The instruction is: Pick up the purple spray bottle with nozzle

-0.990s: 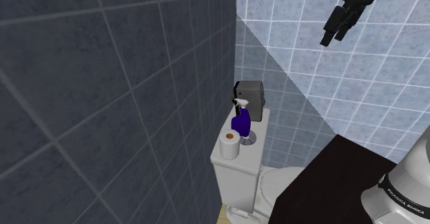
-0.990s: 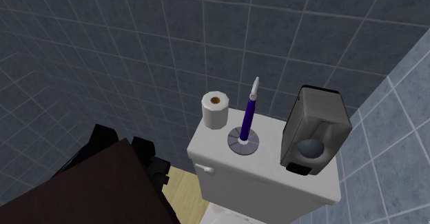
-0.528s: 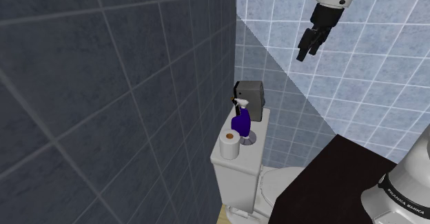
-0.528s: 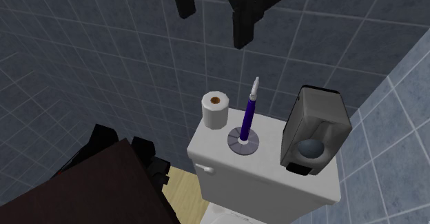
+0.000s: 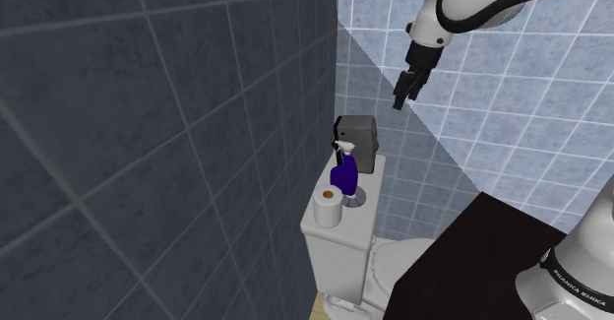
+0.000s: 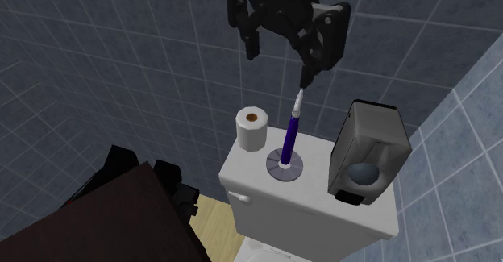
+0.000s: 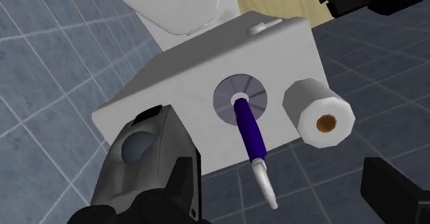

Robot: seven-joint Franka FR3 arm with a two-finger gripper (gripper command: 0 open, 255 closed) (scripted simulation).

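Black gripper (image 6: 280, 67) is seen hanging open, fingers (image 6: 309, 59) spread well apart, nothing gripped and nothing touched. It's held up in the air over the toilet tank (image 6: 318, 204), pointed down at it. Below it the purple bottle (image 6: 290, 135) is found standing with its white nozzle on top. In the second exterior view one fingertip lines up just over the nozzle, but in the shoulder view a clear gap is seen between gripper and bottle. The bottle is set on a grey disc (image 6: 284, 168) around the middle of the tank lid. It's flanked by a toilet roll (image 6: 251, 128) on that view's left and a grey dispenser (image 6: 367, 151) on its right. A dark tiled wall (image 6: 121, 59) is seen behind it all.
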